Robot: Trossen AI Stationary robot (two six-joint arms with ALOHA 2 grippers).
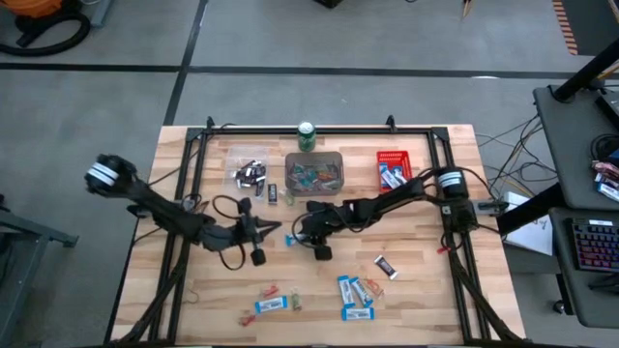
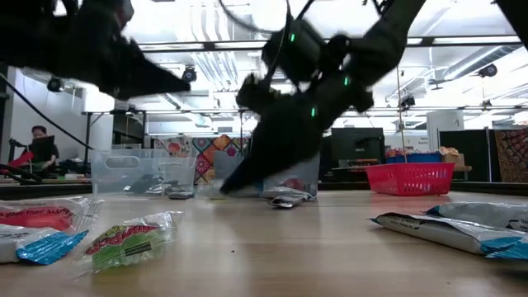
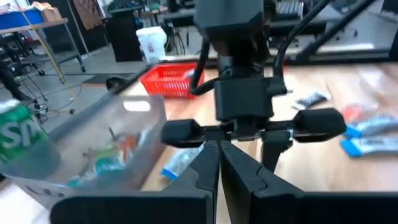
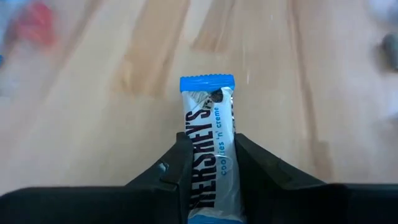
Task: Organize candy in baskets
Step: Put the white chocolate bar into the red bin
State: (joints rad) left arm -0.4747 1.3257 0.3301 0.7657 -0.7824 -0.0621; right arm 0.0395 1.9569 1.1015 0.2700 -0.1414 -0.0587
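Right gripper (image 4: 208, 165) clamped on a blue-and-white bar (image 4: 208, 155).
It hovers mid-table, just before the grey basket (image 1: 314, 172). Left gripper (image 3: 219, 168), pressed together and empty, moves beside it, below the clear basket (image 1: 250, 175).

A robotics lab or workshop: a wooden counter (image 1: 426, 290) on grey floor, ceiling strip lights (image 2: 462, 62), a keyboard (image 1: 592, 244), loose cables (image 1: 517, 145).
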